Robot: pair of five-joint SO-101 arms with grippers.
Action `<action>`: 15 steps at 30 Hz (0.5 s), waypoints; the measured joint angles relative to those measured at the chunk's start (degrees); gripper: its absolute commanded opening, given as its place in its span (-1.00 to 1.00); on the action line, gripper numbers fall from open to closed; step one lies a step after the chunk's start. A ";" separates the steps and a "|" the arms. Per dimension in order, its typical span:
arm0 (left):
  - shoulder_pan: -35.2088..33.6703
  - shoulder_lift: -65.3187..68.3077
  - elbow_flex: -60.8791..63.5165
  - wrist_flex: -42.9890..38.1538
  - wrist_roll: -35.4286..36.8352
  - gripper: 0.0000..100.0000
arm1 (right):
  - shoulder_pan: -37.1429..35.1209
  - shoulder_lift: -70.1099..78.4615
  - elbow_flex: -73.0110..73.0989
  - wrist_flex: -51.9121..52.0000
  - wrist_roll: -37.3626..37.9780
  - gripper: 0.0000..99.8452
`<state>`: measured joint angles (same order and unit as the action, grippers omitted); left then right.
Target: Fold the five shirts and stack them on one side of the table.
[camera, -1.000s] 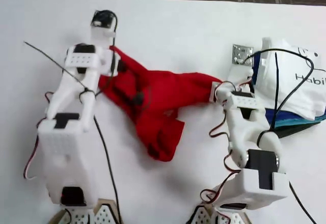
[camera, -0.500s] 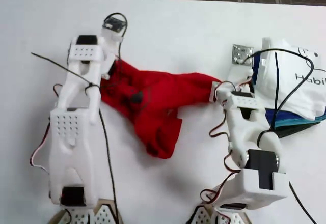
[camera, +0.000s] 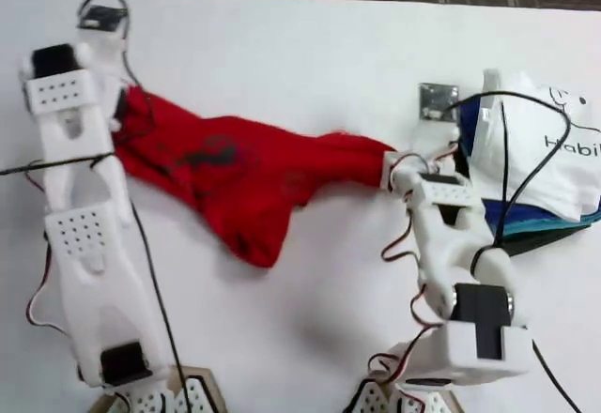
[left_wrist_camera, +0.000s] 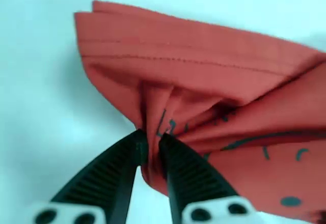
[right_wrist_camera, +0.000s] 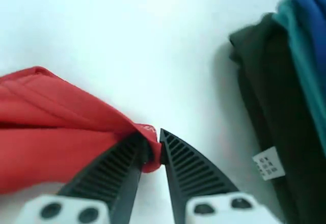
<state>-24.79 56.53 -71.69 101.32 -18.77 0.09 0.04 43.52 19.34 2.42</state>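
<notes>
Across the middle of the white table [camera: 310, 47], the red shirt [camera: 235, 174] lies drawn out between the 2 arms. It is bunched and twisted rather than flat, and a loose fold trails from its middle toward the arms' bases. At the shirt's left end the left gripper [left_wrist_camera: 150, 143] has its 2 black fingers pressed together on a gathered pinch of cloth, just beside a stitched hem. Dark printed marks show on the fabric next to it. At the opposite end the right gripper [right_wrist_camera: 153, 150] is clamped on a small red tip of the shirt, with only that bit of cloth between its fingers. Near the right gripper, at the right side of the table, sits a stack of folded shirts [camera: 535, 174]. A white shirt [camera: 526, 136] lies on top, with blue, teal and dark green layers under it. The dark green shirt [right_wrist_camera: 265, 107] at the bottom carries a small white tag.
</notes>
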 measured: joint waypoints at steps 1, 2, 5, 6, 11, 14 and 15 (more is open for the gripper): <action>-0.79 0.00 -0.18 0.09 0.00 -0.95 | -0.70 -1.32 0.79 -0.18 0.88 -0.96; -1.49 -0.09 -0.18 0.09 0.00 -0.95 | -1.32 -3.08 0.97 -0.18 2.20 -0.96; -2.99 -2.37 -0.18 0.09 0.00 -0.95 | -1.49 -10.64 1.14 2.11 5.54 -0.96; -3.25 -3.96 -0.18 0.09 0.00 -0.95 | -1.49 -13.71 1.14 2.73 6.68 -0.96; -3.60 -9.85 1.76 0.09 0.00 -0.94 | -1.85 -31.56 1.14 3.43 12.92 -0.96; -3.69 -11.16 10.02 0.09 -0.70 -0.90 | -1.85 -42.73 1.58 3.69 14.33 -0.96; -3.69 -11.16 13.80 0.09 -2.02 -0.86 | -1.85 -46.15 1.58 4.22 14.59 -0.96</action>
<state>-28.48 45.36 -57.89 101.41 -20.79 -1.76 -46.11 45.10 23.56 17.01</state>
